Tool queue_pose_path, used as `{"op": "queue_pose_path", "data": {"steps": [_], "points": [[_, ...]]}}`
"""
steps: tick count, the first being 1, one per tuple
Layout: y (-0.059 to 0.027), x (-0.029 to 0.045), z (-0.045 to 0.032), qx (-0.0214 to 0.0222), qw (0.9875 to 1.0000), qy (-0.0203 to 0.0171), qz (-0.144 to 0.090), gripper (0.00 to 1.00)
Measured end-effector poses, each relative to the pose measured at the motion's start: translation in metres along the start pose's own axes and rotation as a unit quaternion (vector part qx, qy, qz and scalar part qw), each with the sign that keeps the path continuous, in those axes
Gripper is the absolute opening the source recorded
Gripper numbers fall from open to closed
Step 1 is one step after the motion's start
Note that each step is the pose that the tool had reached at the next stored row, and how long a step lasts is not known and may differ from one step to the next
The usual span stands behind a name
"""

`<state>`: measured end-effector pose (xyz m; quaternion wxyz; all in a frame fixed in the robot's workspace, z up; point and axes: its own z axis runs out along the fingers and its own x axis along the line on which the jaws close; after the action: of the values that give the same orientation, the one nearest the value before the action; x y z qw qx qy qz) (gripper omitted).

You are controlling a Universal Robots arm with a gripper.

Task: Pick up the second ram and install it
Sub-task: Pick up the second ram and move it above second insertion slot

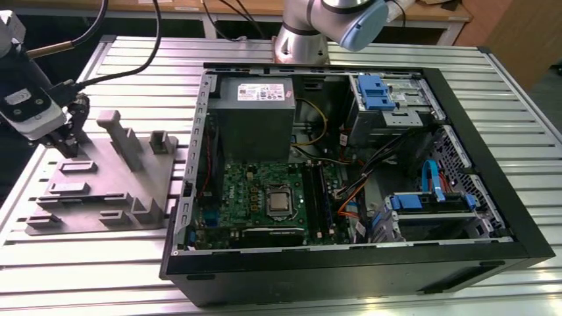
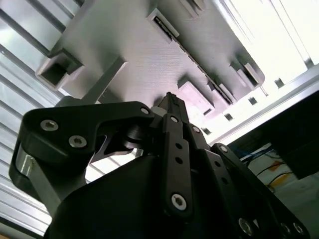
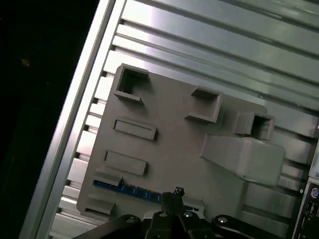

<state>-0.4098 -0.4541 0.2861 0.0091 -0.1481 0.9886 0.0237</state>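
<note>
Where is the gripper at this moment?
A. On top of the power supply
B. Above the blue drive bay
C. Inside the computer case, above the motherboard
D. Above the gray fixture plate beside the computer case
D: in the exterior view the gripper hangs over the gray fixture plate, outside the computer case, and the first wrist view shows a blue ram stick in that plate near its tip.

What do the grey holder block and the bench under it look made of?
The grey holder block: probably 3D-printed plastic, matte, with fine layer lines. The bench: likely extruded aluminium, bare satin metal, ribbed slats that catch glare.
</note>
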Motion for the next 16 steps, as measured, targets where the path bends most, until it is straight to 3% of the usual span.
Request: {"op": "queue_pose_path", "data": {"steps": [3,7,12,16], "points": [[-0.0001,0.0001,0.0016,-0.0007,0.9996,0.0012,-0.027,0.1],[-0.0002,0.0001,0.0039,-0.0016,0.998,0.0028,-0.063,0.1],[-0.0003,0.0002,0.0071,-0.0027,0.9941,0.0049,-0.108,0.1],[-0.0004,0.0002,0.01,-0.0036,0.9894,0.0065,-0.145,0.1]]}}
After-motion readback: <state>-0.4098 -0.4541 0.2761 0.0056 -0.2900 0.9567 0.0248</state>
